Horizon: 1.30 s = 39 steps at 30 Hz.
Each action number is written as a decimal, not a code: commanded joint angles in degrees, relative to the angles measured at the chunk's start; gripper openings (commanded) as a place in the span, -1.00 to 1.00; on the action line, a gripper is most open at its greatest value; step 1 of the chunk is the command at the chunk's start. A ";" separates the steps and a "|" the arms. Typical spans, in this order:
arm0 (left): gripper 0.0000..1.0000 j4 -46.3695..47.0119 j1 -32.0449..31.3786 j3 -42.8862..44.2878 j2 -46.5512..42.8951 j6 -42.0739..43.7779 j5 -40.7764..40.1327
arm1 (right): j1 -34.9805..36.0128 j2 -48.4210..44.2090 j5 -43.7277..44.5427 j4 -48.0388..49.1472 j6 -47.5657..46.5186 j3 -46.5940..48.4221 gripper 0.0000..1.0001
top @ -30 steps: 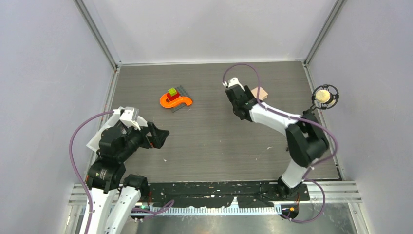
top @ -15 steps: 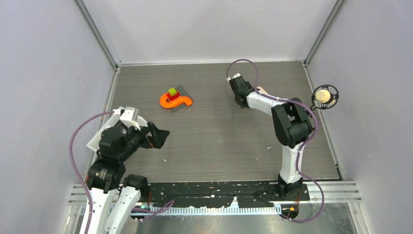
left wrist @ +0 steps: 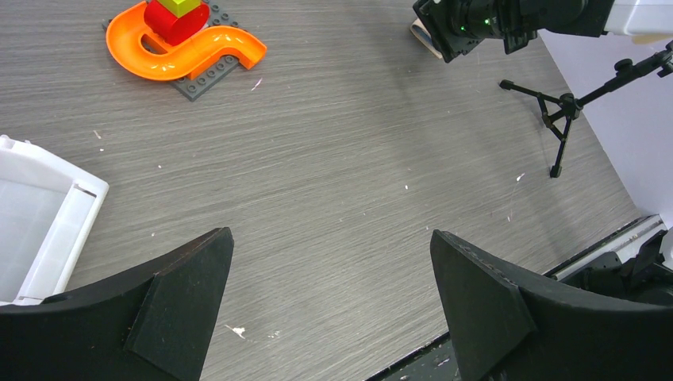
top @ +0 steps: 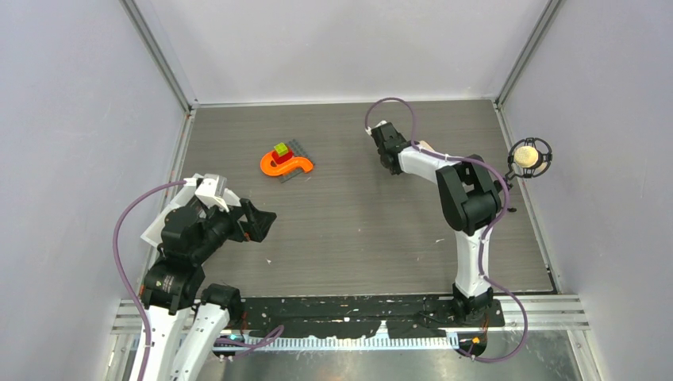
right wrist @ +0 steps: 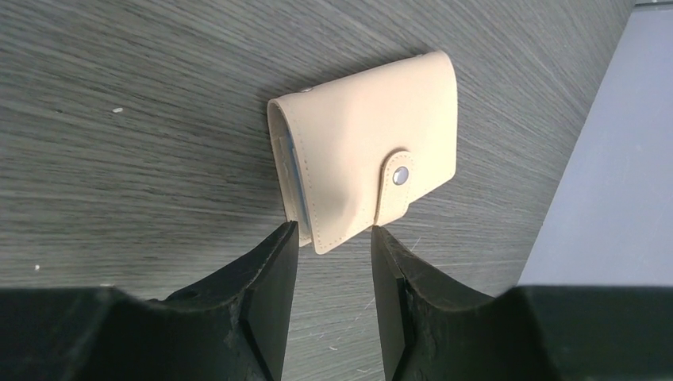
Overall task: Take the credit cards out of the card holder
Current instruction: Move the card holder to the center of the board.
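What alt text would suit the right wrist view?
A closed beige card holder, snap tab fastened, lies on the grey wood-grain table with its near end between the two black fingers of the right hand. Whether they grip it is unclear.

Light bright, even and diffuse; shadows soft and faint. Top view sharp, table (top: 349, 230) matte grey. Right wrist view: card holder (right wrist: 373, 143) crisp, with a thin shadow on its 8 o'clock side. Right gripper's fingers (right wrist: 266, 302) at 6 o'clock carry a pale sheen. Left wrist view: left gripper's fingers (left wrist: 182, 294) at 5 and 7 o'clock are flat black.
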 commanded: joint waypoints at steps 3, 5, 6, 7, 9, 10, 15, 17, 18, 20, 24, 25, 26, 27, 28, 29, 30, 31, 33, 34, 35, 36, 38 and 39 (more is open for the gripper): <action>0.98 2.10 0.18 1.17 0.14 0.34 0.38 | -0.55 2.12 1.81 0.03 -1.58 3.21 -0.14; 0.98 2.05 0.26 1.17 0.09 0.34 0.28 | -0.61 2.75 1.84 0.50 -1.71 3.44 -0.17; 0.98 2.05 0.25 1.15 0.03 0.34 0.22 | -0.63 3.01 1.87 0.90 -1.81 3.44 -0.18; 0.98 2.10 0.23 1.14 0.00 0.34 0.21 | -0.64 3.15 2.21 1.02 -1.95 3.56 -0.20; 0.98 2.05 0.26 1.14 0.09 0.34 0.18 | -0.65 3.68 3.41 1.31 -2.30 3.87 -0.24; 0.98 2.07 0.26 1.09 0.06 0.34 0.19 | -0.65 3.94 3.89 1.65 -2.37 3.82 -0.27; 0.98 2.14 0.22 1.16 0.37 0.34 0.35 | -0.80 4.09 5.02 3.32 -3.31 3.37 -0.41; 0.98 2.15 0.24 1.17 0.44 0.34 0.45 | -0.90 4.27 4.99 3.49 -3.54 3.46 -0.50; 0.98 2.14 0.20 1.17 0.40 0.34 0.45 | -0.98 4.33 4.99 3.53 -3.61 3.52 -0.56; 0.98 2.14 0.26 1.17 0.35 0.34 0.37 | -1.00 4.38 5.02 3.45 -3.62 3.44 -0.68; 0.98 2.18 0.24 1.09 0.33 0.34 0.37 | -1.00 3.70 3.80 2.03 -1.98 3.42 -0.89; 0.98 2.27 0.25 1.15 0.33 0.31 0.34 | -1.00 3.15 3.47 1.00 -1.55 3.47 -0.89; 0.98 2.28 0.26 1.17 0.41 0.28 0.36 | -0.96 2.58 2.72 0.46 -0.44 3.55 -0.89; 0.98 2.23 0.25 1.17 0.40 0.27 0.36 | -0.94 2.15 2.31 -0.61 0.14 3.58 -0.90; 0.98 2.23 0.25 1.18 0.44 0.26 0.34 | -0.81 1.29 1.57 -1.22 1.41 3.53 -0.90; 0.98 2.25 0.21 1.09 0.42 0.25 0.36 | -0.69 0.84 1.26 -2.54 2.12 3.57 -0.89; 0.98 2.31 0.20 1.11 0.44 0.25 0.27 | -0.37 -0.06 0.69 -3.20 3.44 3.53 -0.89; 0.98 2.24 0.25 1.10 0.45 0.21 0.18 | 0.06 -0.58 0.42 -4.58 4.15 3.34 -0.89; 0.98 2.23 0.26 1.08 0.45 0.17 0.10 | 0.95 -2.25 -0.44 -6.87 6.25 2.88 -0.89; 0.98 2.27 0.26 1.08 0.45 0.18 0.10 | 1.29 -3.37 -0.94 -7.61 7.79 2.67 -0.90; 0.98 2.25 0.25 1.08 0.51 0.17 0.08 | 2.21 -3.99 -1.19 -9.28 8.56 2.10 -0.90; 0.98 2.25 0.22 1.08 0.53 0.17 0.14 | 2.80 -5.36 -1.79 -9.96 9.84 1.75 -0.90; 0.98 2.26 0.23 1.16 0.59 0.25 0.01 | 5.05 -7.86 -2.61 -11.00 10.58 -0.61 -0.89; 0.98 2.19 0.25 1.17 0.57 0.25 0.08 | 7.06 -8.83 -3.29 -11.12 10.66 -2.70 -0.90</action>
